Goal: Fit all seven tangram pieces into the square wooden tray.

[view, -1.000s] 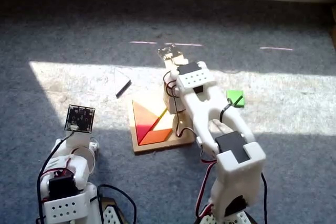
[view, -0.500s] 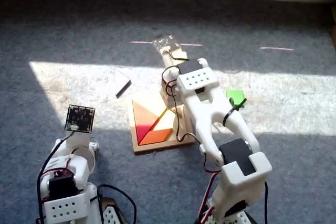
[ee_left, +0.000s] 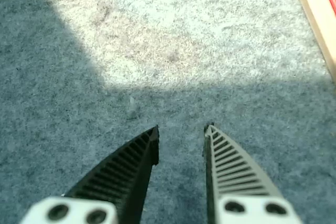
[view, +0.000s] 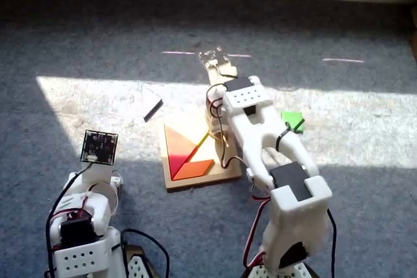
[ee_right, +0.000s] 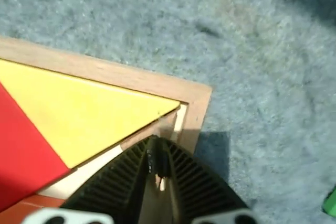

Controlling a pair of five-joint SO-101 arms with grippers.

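Tray: the square wooden tray (view: pixel 168 183) lies on the carpet (view: pixel 78 43) between the two arms, half in the sunlit band.
Pieces inside: a red triangle (view: pixel 177 148) against the left rim, an orange piece (view: pixel 193 169) along the near rim, and a yellow triangle (ee_right: pixel 89 108) with its point close to the far right corner. Bare wood shows between yellow and orange.
Pieces outside: a green piece (view: pixel 292 122) lies on the carpet well right of the tray. A pale flat piece (view: pixel 151 102) lies off the tray's far left corner.
Right gripper (ee_right: pixel 157 153): fingers pressed together, nothing seen between them, tips low at the yellow triangle's point, just inside the corner.
Left gripper (ee_left: pixel 181 129): fingers spread, above bare carpet left of the tray.
Step in hand: probably nudging the yellow triangle home into that corner.
Doing it well: keep the tips closed and low, and push gently along the rim so the tray does not slide. Lift straight up before going for the green piece.
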